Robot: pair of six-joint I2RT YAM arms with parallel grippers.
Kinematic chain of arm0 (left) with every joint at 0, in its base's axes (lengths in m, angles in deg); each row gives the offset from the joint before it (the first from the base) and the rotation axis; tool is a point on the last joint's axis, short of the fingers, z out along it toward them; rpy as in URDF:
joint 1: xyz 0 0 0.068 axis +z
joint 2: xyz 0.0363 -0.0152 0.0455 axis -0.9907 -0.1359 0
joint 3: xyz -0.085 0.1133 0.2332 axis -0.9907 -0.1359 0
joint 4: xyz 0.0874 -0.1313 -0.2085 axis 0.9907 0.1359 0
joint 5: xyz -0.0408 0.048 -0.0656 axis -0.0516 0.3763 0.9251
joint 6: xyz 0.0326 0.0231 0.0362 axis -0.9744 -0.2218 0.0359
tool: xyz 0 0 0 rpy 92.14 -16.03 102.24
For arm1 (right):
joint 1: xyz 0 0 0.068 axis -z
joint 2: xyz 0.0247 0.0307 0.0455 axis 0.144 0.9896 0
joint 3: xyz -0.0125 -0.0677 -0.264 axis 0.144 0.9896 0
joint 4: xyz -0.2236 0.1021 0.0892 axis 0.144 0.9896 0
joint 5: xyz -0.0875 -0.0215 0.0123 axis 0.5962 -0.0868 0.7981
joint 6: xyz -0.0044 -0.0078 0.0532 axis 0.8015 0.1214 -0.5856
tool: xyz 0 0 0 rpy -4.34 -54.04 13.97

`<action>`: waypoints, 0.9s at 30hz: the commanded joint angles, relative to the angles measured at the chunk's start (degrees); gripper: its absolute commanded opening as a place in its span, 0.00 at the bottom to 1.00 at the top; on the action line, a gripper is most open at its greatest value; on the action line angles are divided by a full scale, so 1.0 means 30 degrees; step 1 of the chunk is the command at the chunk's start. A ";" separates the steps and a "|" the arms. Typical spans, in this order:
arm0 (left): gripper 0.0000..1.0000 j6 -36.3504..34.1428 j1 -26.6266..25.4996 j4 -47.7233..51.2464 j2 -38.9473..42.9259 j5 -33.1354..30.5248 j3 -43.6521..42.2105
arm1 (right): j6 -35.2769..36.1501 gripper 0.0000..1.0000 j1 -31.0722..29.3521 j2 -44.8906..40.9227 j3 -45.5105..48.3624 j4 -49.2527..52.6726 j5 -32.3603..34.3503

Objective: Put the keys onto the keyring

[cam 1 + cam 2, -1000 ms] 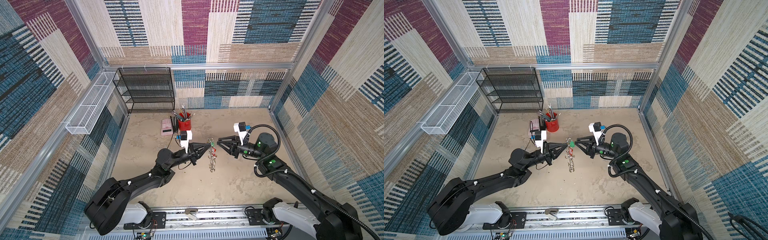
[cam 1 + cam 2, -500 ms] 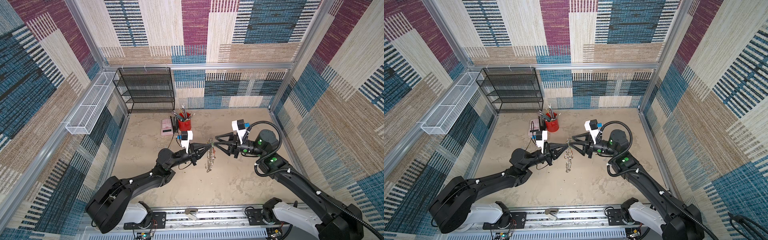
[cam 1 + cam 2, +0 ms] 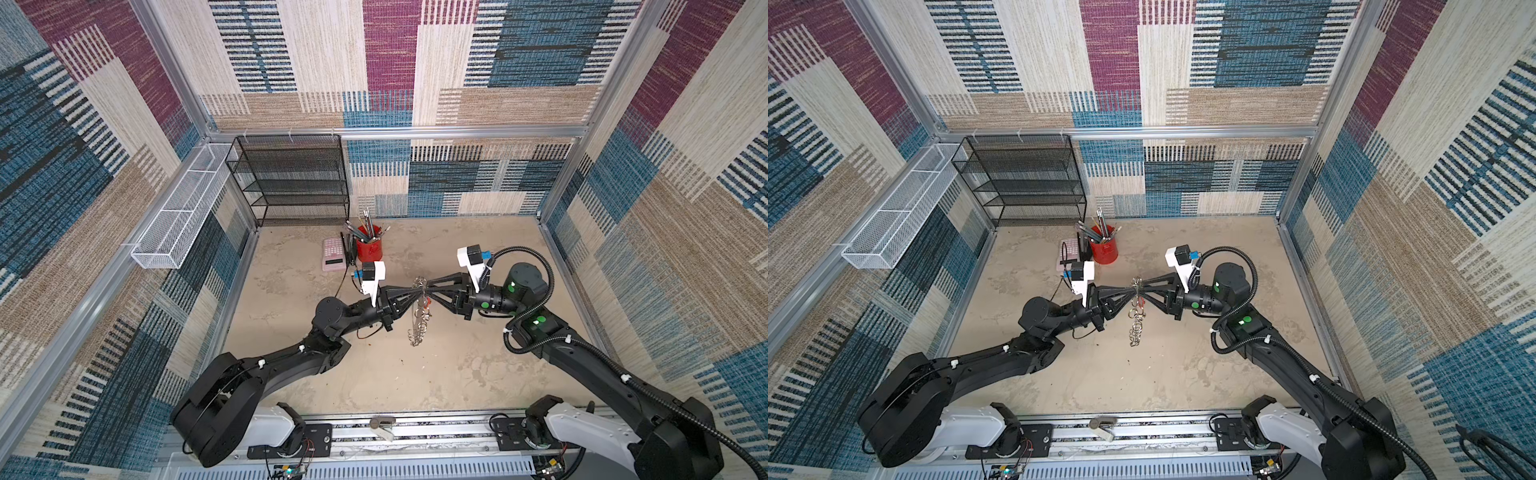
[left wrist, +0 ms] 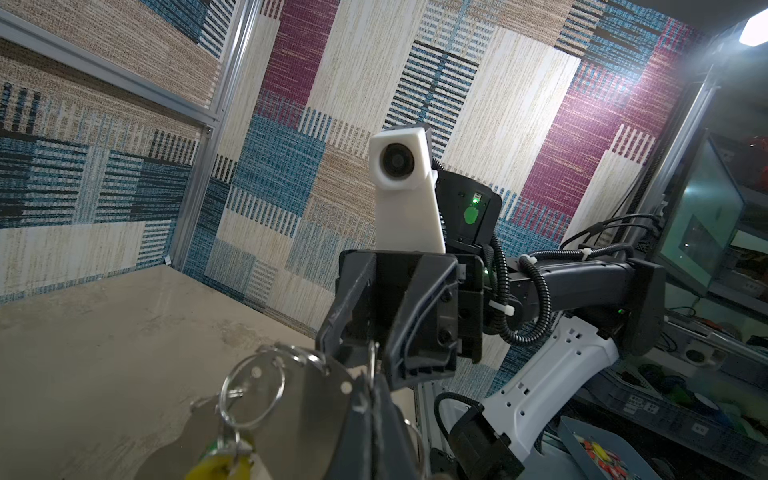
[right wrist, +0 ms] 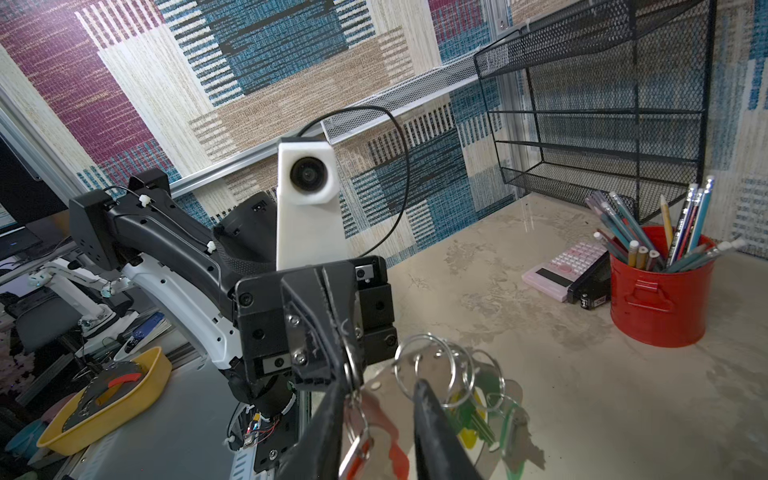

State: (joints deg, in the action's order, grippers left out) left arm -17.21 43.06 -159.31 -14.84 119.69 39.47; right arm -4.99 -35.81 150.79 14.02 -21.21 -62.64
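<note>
Top views: keyring [image 3: 417, 320] hangs over mid table [image 3: 415, 382]. Left gripper [image 3: 414, 293] is clamped tight on its top end, and right gripper [image 3: 430, 293] is nose to nose w/ it.

Left wrist cam: grey plate w/ split rings up close, yellow-tagged key [image 4: 220, 465] dangling. Right jaws sit apart around a ring edge.

Right wrist cam: red-tagged key [image 5: 357, 453] hangs btw its spread fingers [image 5: 432, 424], green-tagged key [image 5: 467, 409] just beside.

Shiny metal keyring [image 4: 299, 407], glossy red metal cup [image 5: 656, 307], matt mottled tabletop [image 5: 582, 395]
</note>
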 commanded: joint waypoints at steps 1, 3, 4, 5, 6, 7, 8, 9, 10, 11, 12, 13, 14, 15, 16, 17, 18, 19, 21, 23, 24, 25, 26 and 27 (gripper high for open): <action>0.00 0.0530 0.0008 -0.1455 -0.0056 0.0337 0.0049 | -0.0297 0.27 0.0006 0.0167 0.0010 -0.1035 -0.0332; 0.00 0.0506 0.0008 -0.1428 -0.0066 0.0337 0.0002 | -0.0412 0.24 0.0002 0.0199 0.0057 -0.1242 -0.0427; 0.00 0.0504 0.0008 -0.1449 -0.0065 0.0315 0.0006 | -0.0427 0.23 -0.0008 0.0255 0.0039 -0.1288 -0.0453; 0.00 0.0505 0.0008 -0.1455 -0.0062 0.0307 -0.0025 | -0.0444 0.21 -0.0026 0.0294 0.0047 -0.1316 -0.0476; 0.00 0.0511 0.0008 -0.1451 -0.0066 0.0307 0.0001 | -0.0446 0.20 -0.0023 0.0318 0.0070 -0.1321 -0.0526; 0.00 0.0519 0.0015 -0.1449 -0.0083 0.0307 0.0009 | -0.0464 0.18 -0.0023 0.0360 0.0117 -0.1346 -0.0508; 0.00 0.0512 0.0008 -0.1448 -0.0083 0.0337 0.0018 | -0.0511 0.17 -0.0023 0.0353 0.0169 -0.1453 -0.0501; 0.00 0.0489 0.0007 -0.1406 -0.0120 0.0351 0.0003 | -0.0534 0.16 -0.0023 0.0371 0.0185 -0.1497 -0.0533; 0.00 0.0485 0.0022 -0.1431 -0.0150 0.0337 0.0002 | -0.0561 0.14 -0.0023 0.0375 0.0186 -0.1551 -0.0557; 0.00 0.0475 0.0008 -0.1429 -0.0127 0.0323 0.0006 | -0.0549 0.12 -0.0023 0.0429 0.0201 -0.1523 -0.0567; 0.00 0.0482 0.0008 -0.1434 -0.0153 0.0308 -0.0006 | -0.0571 0.10 -0.0023 0.0460 0.0244 -0.1521 -0.0601; 0.00 0.0498 0.0008 -0.1418 -0.0130 0.0279 0.0013 | -0.0555 0.07 -0.0023 0.0428 0.0273 -0.1499 -0.0597; 0.00 0.0447 0.0008 -0.1405 -0.0150 0.0278 0.0023 | -0.0526 0.03 -0.0022 0.0434 0.0287 -0.1513 -0.0583; 0.00 0.0431 0.0008 -0.1336 -0.0123 0.0278 0.0005 | -0.0526 0.01 -0.0025 0.0386 0.0332 -0.1521 -0.0559; 0.00 0.0396 0.0008 -0.1244 -0.0109 0.0278 0.0030 | -0.0505 0.00 -0.0023 0.0383 0.0372 -0.1515 -0.0531; 0.00 0.0361 0.0008 -0.1134 -0.0081 0.0263 0.0049 | -0.0490 0.00 -0.0023 0.0356 0.0404 -0.1459 -0.0479; 0.00 0.0330 0.0015 -0.1026 -0.0035 0.0271 0.0031 | -0.0453 0.00 -0.0023 0.0362 0.0410 -0.1426 -0.0428; 0.00 0.0306 0.0009 -0.0906 0.0009 0.0224 0.0032 | -0.0429 0.00 -0.0022 0.0318 0.0442 -0.1364 -0.0427; 0.00 0.0241 0.0008 -0.0573 0.0117 0.0219 0.0034 | -0.0298 0.00 -0.0023 0.0289 0.0483 -0.1272 -0.0368; 0.00 0.0113 0.0017 0.0008 0.0325 0.0106 0.0036 | -0.0070 0.00 -0.0023 0.0300 0.0420 -0.1079 -0.0244; 0.02 0.0024 0.0016 0.0331 0.0451 0.0047 0.0031 | 0.0023 0.00 -0.0023 0.0318 0.0380 -0.0986 -0.0185; 0.04 -0.0070 0.0030 0.0712 0.0613 -0.0021 0.0028 | 0.0129 0.00 -0.0023 0.0353 0.0342 -0.0913 -0.0149; 0.06 -0.0161 0.0039 0.1131 0.0755 -0.0109 0.0007 | 0.0202 0.00 -0.0023 0.0387 0.0303 -0.0887 -0.0078; 0.09 -0.0263 0.0037 0.1543 0.0909 -0.0203 0.0002 | 0.0248 0.00 -0.0008 0.0437 0.0261 -0.0837 -0.0019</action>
State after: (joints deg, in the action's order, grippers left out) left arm -17.32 43.08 -154.81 -13.27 119.30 39.47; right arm -5.41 -35.96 151.79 15.22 -24.80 -64.54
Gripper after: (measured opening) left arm 0.065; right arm 0.055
